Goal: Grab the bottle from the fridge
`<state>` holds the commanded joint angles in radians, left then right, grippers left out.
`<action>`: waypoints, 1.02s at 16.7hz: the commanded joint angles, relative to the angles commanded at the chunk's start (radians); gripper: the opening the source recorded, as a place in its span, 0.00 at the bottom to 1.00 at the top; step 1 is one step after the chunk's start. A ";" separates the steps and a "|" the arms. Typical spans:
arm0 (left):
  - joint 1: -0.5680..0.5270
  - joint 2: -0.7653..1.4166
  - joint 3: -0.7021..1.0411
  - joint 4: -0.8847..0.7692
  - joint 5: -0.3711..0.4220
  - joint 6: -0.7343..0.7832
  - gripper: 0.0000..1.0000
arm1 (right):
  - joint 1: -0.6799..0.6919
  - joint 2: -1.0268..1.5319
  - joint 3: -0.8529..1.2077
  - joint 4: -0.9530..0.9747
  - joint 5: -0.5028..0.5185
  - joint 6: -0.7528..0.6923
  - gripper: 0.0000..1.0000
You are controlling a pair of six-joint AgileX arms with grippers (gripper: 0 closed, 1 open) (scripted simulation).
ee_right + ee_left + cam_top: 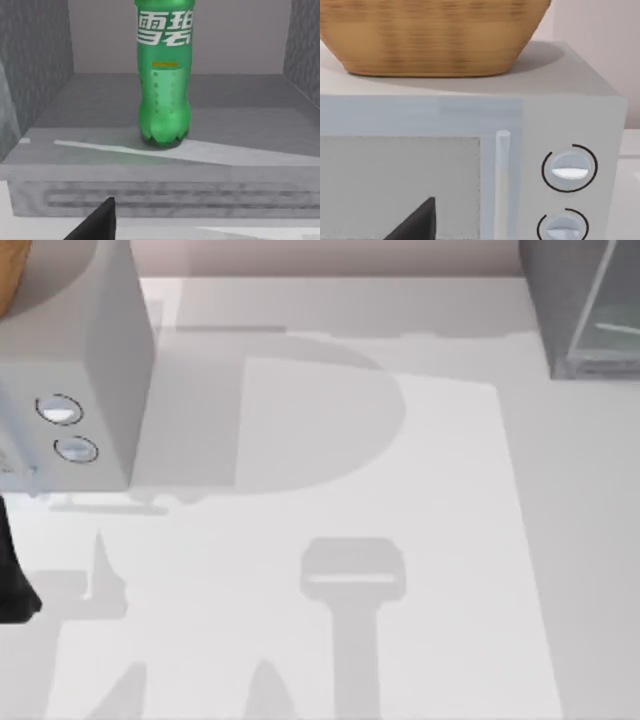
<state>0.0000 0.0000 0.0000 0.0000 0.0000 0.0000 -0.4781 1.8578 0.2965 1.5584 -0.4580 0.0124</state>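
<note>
A dark fingertip (97, 220) of the right gripper is seen facing the open fridge (45, 115) at the table's far right corner, lined up toward the upright bottle (164, 85) inside; the jaws' state cannot be told.

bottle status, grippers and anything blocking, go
Right gripper finger outside the open fridge, facing the bottle. Bottle upright on the fridge floor, untouched. Left gripper finger facing the microwave, basket on top. Nothing blocking the bottle.
</note>
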 joint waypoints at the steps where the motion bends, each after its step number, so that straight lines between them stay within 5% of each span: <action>1: 0.000 0.000 0.000 0.000 0.000 0.000 1.00 | 0.021 0.028 0.054 -0.027 0.023 -0.001 1.00; 9: 0.000 0.000 0.000 0.000 0.000 0.000 1.00 | 0.230 0.253 0.591 -0.320 0.243 -0.001 1.00; 17: 0.000 0.000 0.000 0.000 0.000 0.000 1.00 | 0.266 0.278 0.660 -0.372 0.283 -0.002 1.00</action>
<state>0.0000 0.0000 0.0000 0.0000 0.0000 0.0000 -0.2117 2.1358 0.9562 1.1863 -0.1753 0.0107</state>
